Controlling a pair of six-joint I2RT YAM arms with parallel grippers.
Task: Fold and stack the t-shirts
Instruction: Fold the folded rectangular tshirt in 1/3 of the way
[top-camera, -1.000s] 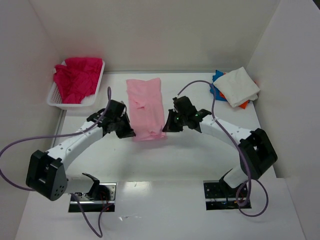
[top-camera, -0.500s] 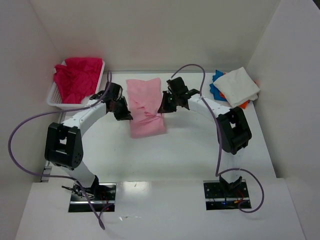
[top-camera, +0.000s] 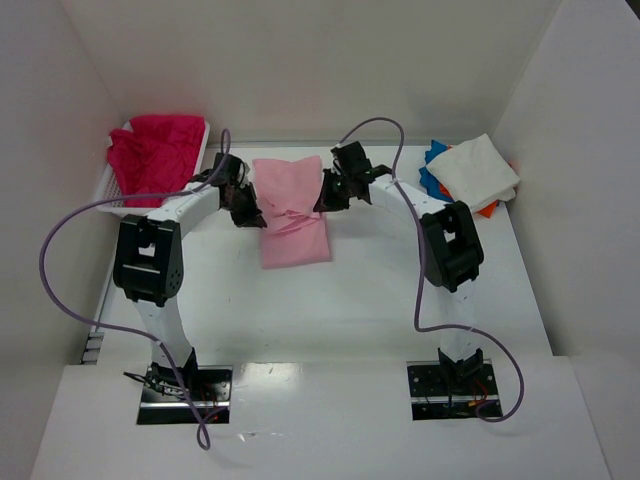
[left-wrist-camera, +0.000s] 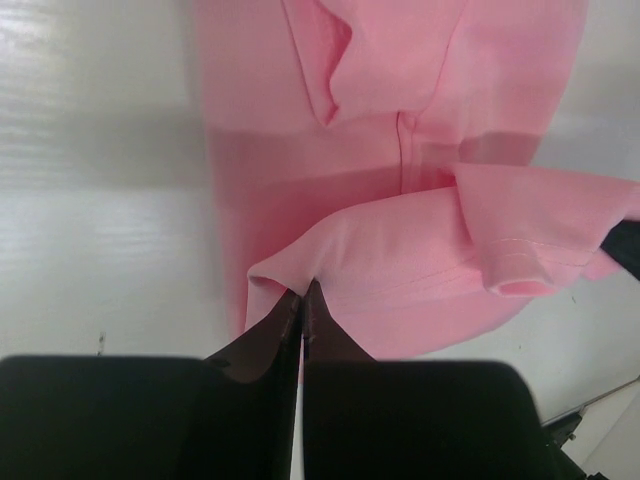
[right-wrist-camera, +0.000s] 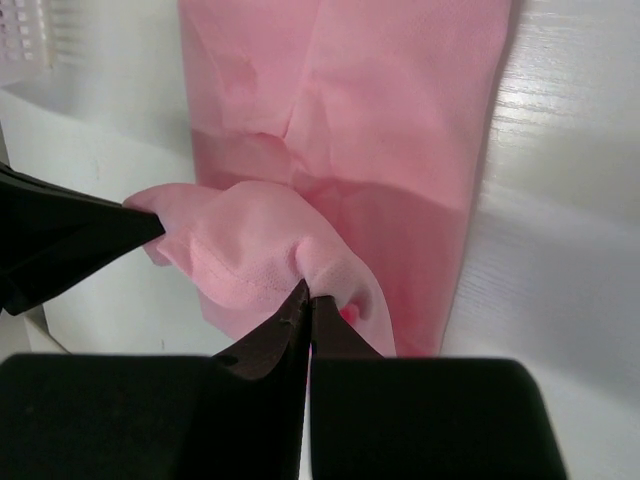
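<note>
You have the left tool (left-wrist-camera: 302, 300) and the right tool (right-wrist-camera: 307, 296) each pinched shut on a raised fold of the light pink t-shirt (top-camera: 296, 238), which lies at the counter's (top-camera: 380, 295) far middle, between the basket (top-camera: 118, 206) of magenta-red fabric (top-camera: 155, 155) far left and the folded white t-shirt (top-camera: 478, 172) far right.

**Three Cameras, One Shared Shirt**

The top camera looks steeply down from above and behind the arm bases, which sit at the bottom of its frame, and takes in the whole bench (top-camera: 380, 290) from afar. The left wrist camera sits close behind the left pincer (left-wrist-camera: 302, 300), low centre in its frame. The right wrist camera sits likewise behind the right pincer (right-wrist-camera: 308, 300). They face each other across the pink t-shirt (top-camera: 295, 240), which fills both and lies upper centre in the top view.
</note>
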